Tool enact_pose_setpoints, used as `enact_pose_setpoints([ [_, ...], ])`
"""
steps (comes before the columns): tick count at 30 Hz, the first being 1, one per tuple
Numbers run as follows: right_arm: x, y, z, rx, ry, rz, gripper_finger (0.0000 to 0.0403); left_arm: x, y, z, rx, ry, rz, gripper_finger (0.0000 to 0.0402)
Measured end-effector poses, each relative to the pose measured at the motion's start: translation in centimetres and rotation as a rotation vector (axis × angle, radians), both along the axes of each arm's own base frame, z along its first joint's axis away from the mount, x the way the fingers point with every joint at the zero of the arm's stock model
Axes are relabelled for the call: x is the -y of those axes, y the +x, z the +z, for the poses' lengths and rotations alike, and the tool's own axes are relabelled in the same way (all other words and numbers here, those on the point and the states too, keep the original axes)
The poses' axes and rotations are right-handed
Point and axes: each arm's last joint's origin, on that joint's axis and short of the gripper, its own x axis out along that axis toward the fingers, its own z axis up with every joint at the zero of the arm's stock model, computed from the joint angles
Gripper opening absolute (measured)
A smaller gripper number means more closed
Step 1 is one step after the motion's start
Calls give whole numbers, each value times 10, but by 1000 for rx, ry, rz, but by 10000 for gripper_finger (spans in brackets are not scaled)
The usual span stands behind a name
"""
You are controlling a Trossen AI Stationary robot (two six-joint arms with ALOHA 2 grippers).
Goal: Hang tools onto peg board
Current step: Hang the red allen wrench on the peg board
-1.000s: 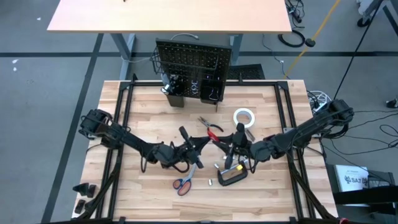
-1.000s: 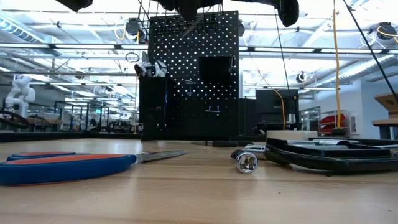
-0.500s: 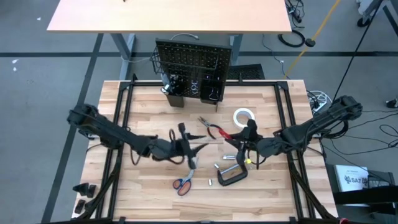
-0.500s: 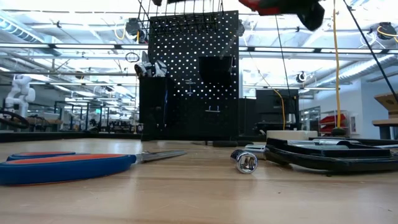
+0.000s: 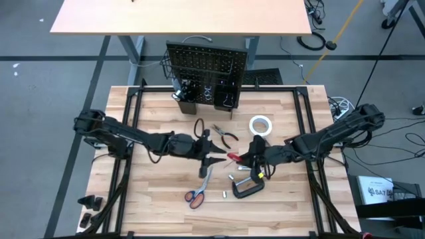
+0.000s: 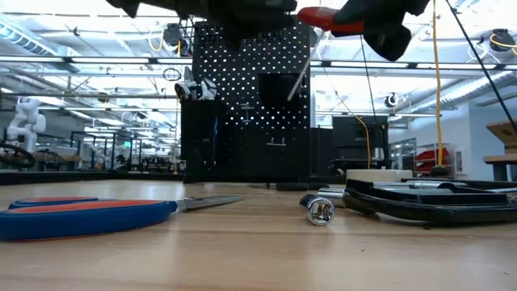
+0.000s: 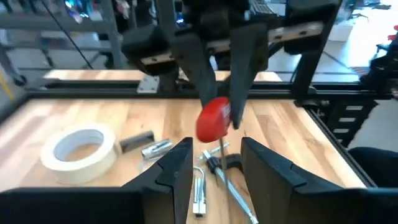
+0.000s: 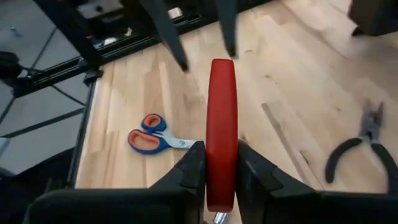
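Observation:
My right gripper (image 5: 244, 158) is shut on the red screwdriver (image 5: 232, 157) above the middle of the table. My left gripper (image 5: 214, 151) is open just beyond the handle's butt end, not touching it; its own view shows the handle (image 7: 214, 119) ahead of its fingers. The orange-handled scissors (image 5: 197, 190), dark-handled pliers (image 5: 224, 137), white tape roll (image 5: 260, 125) and black C-clamp (image 5: 247, 188) lie flat on the table. The peg board (image 5: 206, 63) stands upright at the far edge. My right gripper pinches the screwdriver's red handle (image 8: 221, 140) between its two fingers, one on each side. The handle's butt end points away from the gripper toward my left gripper. The silver shaft (image 6: 297, 81) slants down below the handle. The screwdriver is lifted clear of the table.
A silver socket (image 6: 319, 210) and several small metal pieces (image 5: 234, 178) lie near the C-clamp. Black bins (image 5: 224, 98) with tools hang on the peg board's lower part. Black frame rails (image 5: 129, 113) run along the table's sides.
My right gripper has come down with the red screwdriver and gone a little toward the near edge. My left gripper has stayed about in place and opened.

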Motion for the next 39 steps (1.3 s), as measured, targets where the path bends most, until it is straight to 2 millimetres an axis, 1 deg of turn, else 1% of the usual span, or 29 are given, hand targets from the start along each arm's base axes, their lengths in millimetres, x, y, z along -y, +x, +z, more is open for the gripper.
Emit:
enact_pose_setpoints([
  [4, -2, 5, 0, 22, 12, 63, 46, -8, 6, -10, -25, -47, -22, 135],
  [6, -3, 7, -1, 26, 18, 75, 46, -9, 9, -11, -16, -67, -52, 135],
  [11, -3, 7, -2, 15, 14, 77, 46, -7, 10, -11, 0, -94, -165, 135],
  [16, -3, 7, -3, 12, 12, 78, 46, -6, 8, -14, -43, -105, -234, 136],
  [24, -1, 7, -3, 12, 10, 64, 46, -9, 9, -11, -4, -109, -227, 135],
  [28, 2, 10, -6, -1, 7, 46, 46, -11, 10, -11, -7, -119, -150, 135],
  [32, 3, 15, -12, -18, 15, 57, 46, -13, 10, -14, -35, -117, -134, 135],
  [39, 2, 18, -11, 0, 18, 90, 46, -16, 10, -15, -47, -101, -73, 135],
])
